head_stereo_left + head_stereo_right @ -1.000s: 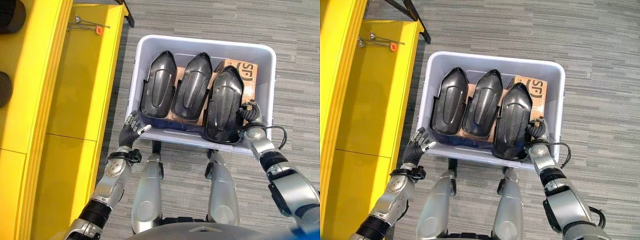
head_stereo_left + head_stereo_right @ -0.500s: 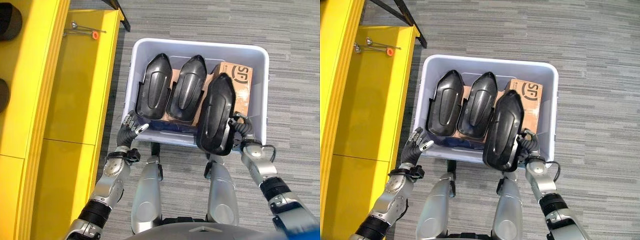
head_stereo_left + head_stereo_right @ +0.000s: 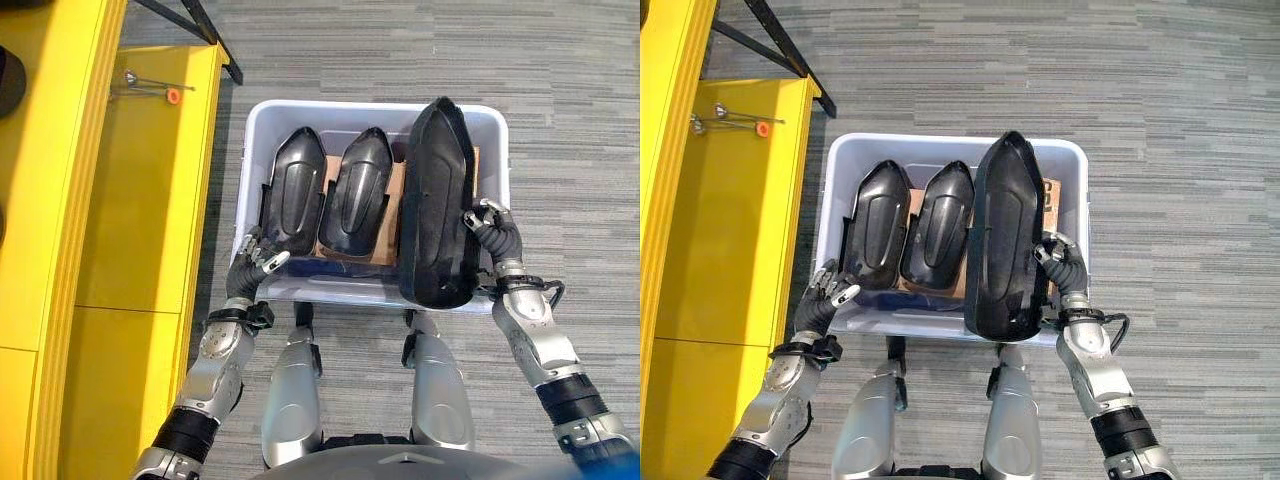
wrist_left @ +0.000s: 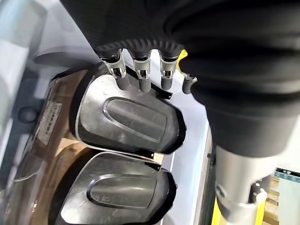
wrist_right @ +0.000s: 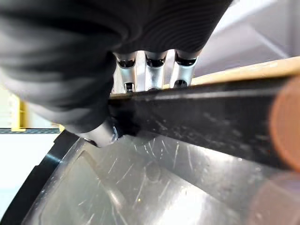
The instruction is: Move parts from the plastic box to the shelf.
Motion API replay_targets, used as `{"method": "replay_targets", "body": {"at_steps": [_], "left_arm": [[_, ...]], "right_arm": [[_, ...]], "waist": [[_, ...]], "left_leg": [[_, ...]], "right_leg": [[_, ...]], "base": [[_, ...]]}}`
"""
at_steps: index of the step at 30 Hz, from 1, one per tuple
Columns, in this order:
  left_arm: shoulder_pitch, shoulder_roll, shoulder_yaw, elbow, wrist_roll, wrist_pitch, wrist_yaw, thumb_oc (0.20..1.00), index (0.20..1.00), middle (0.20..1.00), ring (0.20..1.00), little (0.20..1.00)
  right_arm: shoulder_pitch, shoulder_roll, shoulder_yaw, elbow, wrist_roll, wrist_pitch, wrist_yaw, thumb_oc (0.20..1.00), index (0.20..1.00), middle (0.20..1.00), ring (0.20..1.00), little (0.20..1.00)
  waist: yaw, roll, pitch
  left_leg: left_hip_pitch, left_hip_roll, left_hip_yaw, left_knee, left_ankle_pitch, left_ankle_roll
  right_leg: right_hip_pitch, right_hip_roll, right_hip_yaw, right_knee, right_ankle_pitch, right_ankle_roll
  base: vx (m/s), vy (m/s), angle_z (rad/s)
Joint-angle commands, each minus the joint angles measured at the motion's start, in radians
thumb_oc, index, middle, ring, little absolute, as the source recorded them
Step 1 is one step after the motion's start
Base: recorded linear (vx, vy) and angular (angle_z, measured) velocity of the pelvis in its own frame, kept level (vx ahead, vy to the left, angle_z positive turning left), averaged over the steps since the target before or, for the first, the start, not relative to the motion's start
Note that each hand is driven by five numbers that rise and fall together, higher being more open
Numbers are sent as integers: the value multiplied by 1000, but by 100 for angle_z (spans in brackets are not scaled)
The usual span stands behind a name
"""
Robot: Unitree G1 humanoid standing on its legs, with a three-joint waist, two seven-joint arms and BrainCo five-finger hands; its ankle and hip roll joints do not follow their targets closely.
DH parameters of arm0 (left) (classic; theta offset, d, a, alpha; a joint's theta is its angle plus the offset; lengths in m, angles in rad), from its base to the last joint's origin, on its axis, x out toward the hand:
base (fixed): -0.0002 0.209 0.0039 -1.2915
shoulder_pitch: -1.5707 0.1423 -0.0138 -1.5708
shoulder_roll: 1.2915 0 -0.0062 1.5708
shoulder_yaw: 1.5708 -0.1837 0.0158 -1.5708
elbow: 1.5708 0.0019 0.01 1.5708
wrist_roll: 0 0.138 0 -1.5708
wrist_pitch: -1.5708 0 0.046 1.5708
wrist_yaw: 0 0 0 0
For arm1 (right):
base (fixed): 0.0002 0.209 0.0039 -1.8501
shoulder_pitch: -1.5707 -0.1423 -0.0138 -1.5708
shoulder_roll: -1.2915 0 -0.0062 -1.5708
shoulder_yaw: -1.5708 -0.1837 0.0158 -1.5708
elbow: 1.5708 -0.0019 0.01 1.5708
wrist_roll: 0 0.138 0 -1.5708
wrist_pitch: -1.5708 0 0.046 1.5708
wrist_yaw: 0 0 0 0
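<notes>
A pale plastic box [image 3: 330, 104] stands on the floor before me. Two black shell-shaped parts [image 3: 293, 190] [image 3: 357, 195] lie side by side in its left half. A third black part [image 3: 435, 200] is raised above the box's right side, held upright by its right edge. My right hand [image 3: 495, 235] is shut on it. In the right wrist view its fingers [image 5: 152, 70] curl over the part's rim [image 5: 187, 117]. My left hand [image 3: 250, 272] hovers open at the box's near-left corner, its fingers [image 4: 140, 77] relaxed above the left part [image 4: 126, 117].
A yellow shelf [image 3: 140, 200] runs along the left, close to the box. A small metal tool with an orange tip [image 3: 150, 88] lies on its far end, by a black stand leg [image 3: 205, 30]. Brown cardboard [image 3: 1050, 195] lies under the parts. Grey carpet [image 3: 570, 150] surrounds the box.
My right hand has lifted the right-hand part from the box bottom, so it now stands higher and nearer the camera. The camera shifted. The left hand stays at the box's corner.
</notes>
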Motion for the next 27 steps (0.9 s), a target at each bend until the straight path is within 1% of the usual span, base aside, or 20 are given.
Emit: {"method": "replay_targets", "body": {"at_steps": [1, 3, 4, 5, 8, 11, 12, 14, 15, 17, 18, 19, 20, 21, 22, 23, 24, 25, 26, 27], "left_arm": [[76, 42, 37, -87, 18, -28, -22, 1000, 1000, 1000, 1000, 1000], [98, 39, 53, -82, 21, -24, -39, 1000, 1000, 1000, 1000, 1000], [122, 39, 74, -84, 28, -14, -51, 1000, 1000, 1000, 1000, 1000], [122, 39, 74, -85, 28, -14, -51, 1000, 1000, 1000, 1000, 1000], [140, 35, 91, -86, 31, -10, -61, 1000, 1000, 1000, 1000, 1000], [187, 16, 123, -97, 33, -1, -70, 1000, 1000, 1000, 1000, 1000], [187, 15, 123, -98, 33, -1, -70, 1000, 1000, 1000, 1000, 1000], [205, 6, 132, -104, 29, 1, -70, 1000, 1000, 1000, 1000, 1000], [243, -19, 145, -102, 20, 9, -75, 1000, 1000, 1000, 1000, 1000], [254, -32, 150, -110, 19, 8, -75, 1000, 1000, 1000, 1000, 1000], [249, -44, 142, -114, 7, 5, -69, 1000, 1000, 1000, 1000, 1000], [249, -44, 142, -114, 7, 5, -69, 1000, 1000, 1000, 1000, 1000], [239, -51, 137, -117, -1, 6, -67, 1000, 1000, 1000, 1000, 1000], [233, -59, 130, -128, 0, 5, -76, 1000, 1000, 1000, 1000, 1000], [233, -59, 130, -128, 0, 5, -76, 1000, 1000, 1000, 1000, 1000], [224, -64, 124, -136, 1, 5, -81, 1000, 1000, 1000, 1000, 1000], [212, -67, 121, -143, 1, 4, -82, 1000, 1000, 1000, 1000, 1000], [212, -66, 120, -142, 1, 5, -84, 1000, 1000, 1000, 1000, 1000], [205, -67, 115, -142, 1, 5, -78, 1000, 1000, 1000, 1000, 1000], [198, -68, 115, -139, -2, 7, -73, 1000, 1000, 1000, 1000, 1000]], "right_arm": [[13, -17, -36, -91, -14, -82, 49, 200, 200, 200, 200, 200], [41, -40, -34, -116, 19, -78, 96, 200, 200, 200, 200, 200], [68, -69, -46, -144, 20, -68, 133, 200, 200, 200, 200, 200], [69, -69, -46, -144, 20, -68, 133, 200, 200, 200, 200, 200], [81, -83, -53, -158, 11, -61, 156, 200, 200, 200, 200, 200], [96, -90, -54, -167, 19, -44, 180, 200, 200, 200, 200, 200], [96, -90, -54, -167, 19, -44, 180, 200, 200, 200, 200, 200], [83, -95, -44, -157, 37, -41, 186, 200, 200, 200, 200, 200], [41, -113, -13, -135, 57, -28, 198, 200, 200, 200, 200, 200], [22, -120, -5, -117, 71, -27, 196, 200, 200, 200, 200, 200], [13, -124, -9, -105, 61, -26, 186, 200, 200, 200, 200, 200], [12, -124, -10, -105, 61, -26, 186, 200, 200, 200, 200, 200], [14, -128, -20, -107, 56, -26, 179, 200, 200, 200, 200, 200], [29, -128, -44, -108, 51, -30, 170, 200, 200, 200, 200, 200], [29, -128, -45, -109, 51, -30, 170, 200, 200, 200, 200, 200], [43, -121, -64, -115, 45, -34, 163, 200, 200, 200, 200, 200], [55, -106, -80, -110, 52, -41, 151, 200, 200, 200, 200, 200], [75, -94, -90, -110, 54, -40, 149, 200, 200, 200, 200, 200], [90, -82, -100, -110, 57, -39, 145, 200, 200, 200, 200, 200], [105, -68, -109, -107, 63, -39, 137, 200, 200, 200, 200, 200]], "waist": [[9, -41, -78], [11, -48, -93], [12, -42, -110], [12, -41, -109], [14, -32, -120], [22, -18, -141], [22, -17, -140], [29, -10, -147], [57, 8, -160], [72, 17, -175], [87, 18, -185], [85, 20, -189], [88, 15, -190], [84, -4, -192], [83, -4, -192], [74, -14, -201], [63, -19, -212], [54, -20, -223], [44, -21, -229], [36, -16, -242]], "left_leg": [[-26, 33, -53, 41, -11, -2], [15, 51, -53, 28, -8, -11], [55, 66, -50, 9, 4, -22], [56, 66, -50, 8, 4, -22], [87, 82, -53, -5, 15, -31], [151, 122, -50, -20, 26, -32], [152, 122, -49, -20, 26, -32], [170, 138, -58, -24, 39, -36], [201, 175, -82, -45, 102, -43], [193, 180, -108, -75, 157, -52], [181, 167, -136, -94, 197, -59], [175, 168, -139, -94, 199, -59], [165, 159, -137, -82, 207, -53], [169, 153, -101, -7, 155, -30], [169, 153, -102, -6, 154, -30], [183, 170, -59, 29, 131, -24], [204, 196, -18, 65, 120, -22], [234, 206, -9, 66, 91, -31], [250, 223, 9, 79, 84, -34], [269, 238, 14, 75, 79, -42]], "right_leg": [[56, -61, 8, 85, -106, 65], [90, -52, 6, 86, -122, 63], [115, -42, -4, 110, -148, 60], [116, -42, -4, 110, -148, 59], [132, -29, -10, 143, -180, 53], [154, 2, -15, 211, -234, 38], [155, 2, -15, 211, -235, 38], [168, 19, -25, 240, -263, 25], [188, 57, -55, 282, -305, -4], [195, 72, -80, 284, -324, -17], [203, 64, -107, 289, -338, -25], [201, 66, -110, 285, -334, -25], [216, 52, -131, 284, -335, -33], [227, 22, -161, 292, -334, -41], [228, 22, -162, 292, -335, -41], [238, 0, -191, 288, -326, -40], [242, -23, -217, 295, -321, -39], [251, -37, -223, 311, -340, -27], [257, -57, -241, 323, -338, -21], [259, -77, -252, 330, -333, -15]], "base": [[40, -79, -11], [68, -120, -14], [62, -101, -7], [46, -92, -1], [24, -73, 3], [26, -115, 1], [21, -112, 2], [-1, -180, 6], [-25, -268, 13], [-71, -201, 23], [-76, -85, 27], [-63, -66, 38], [-71, -76, 79], [-69, -77, 91], [-90, -73, 93], [-65, 2, 91], [7, 12, 103], [26, 84, 125], [59, 147, 130], [2, 202, 146]]}}
